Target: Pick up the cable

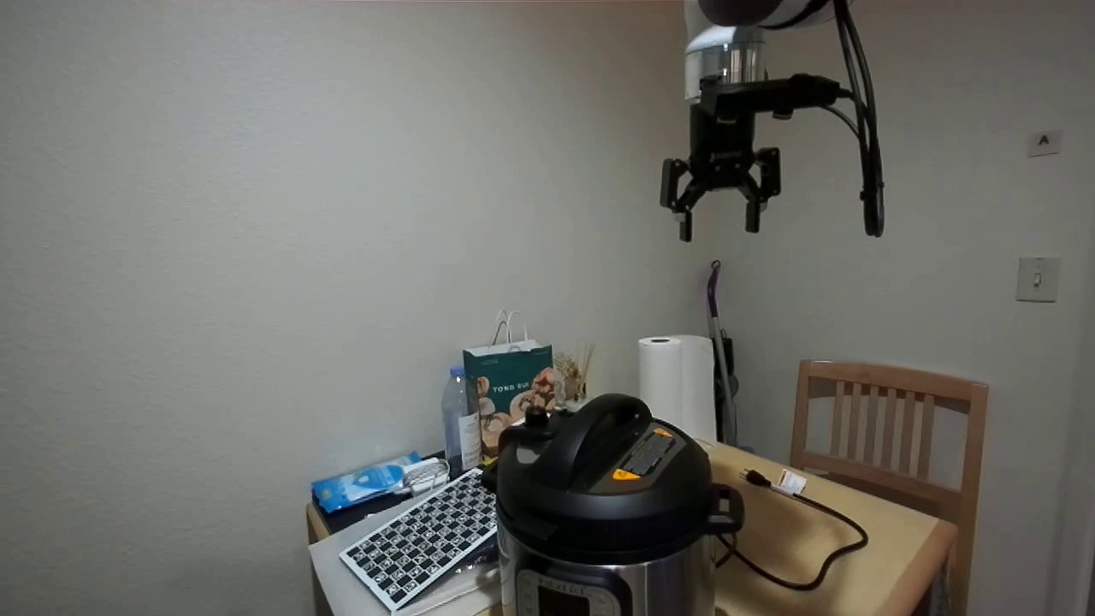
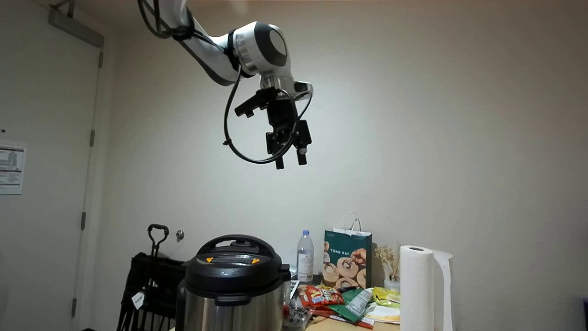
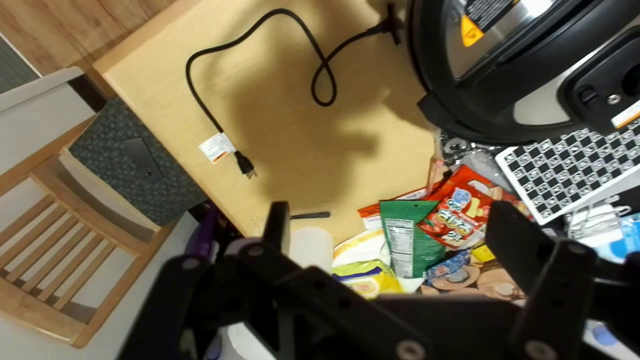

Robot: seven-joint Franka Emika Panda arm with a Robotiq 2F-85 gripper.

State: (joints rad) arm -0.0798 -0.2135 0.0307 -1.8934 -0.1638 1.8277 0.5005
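Cooker (image 1: 603, 492) is standing nearest in an exterior view. Cable (image 1: 802, 587) is lying curved on the bench (image 1: 907, 530), one end near the cooker. Gripper (image 1: 719, 228) is hanging well above, jaws standing wide apart.

Wood, as I read it remotely: table (image 3: 155, 95), chair (image 1: 894, 379), both smooth. Metal: the cooker (image 2: 229, 317) below its lid (image 2: 229, 269), glossy; the bright prongs (image 3: 251, 174) of the cable (image 3: 324, 63), itself smooth and plastic-looking. Plastic: that lid, satin; bottle (image 2: 305, 259), clear and shiny; packets (image 3: 457, 212), glossy, crinkled. Paper: bag (image 2: 347, 253); roll (image 2: 415, 294), matt. The end effector (image 1: 719, 225) appears matt to me; the wall (image 1: 342, 214), finely rough.
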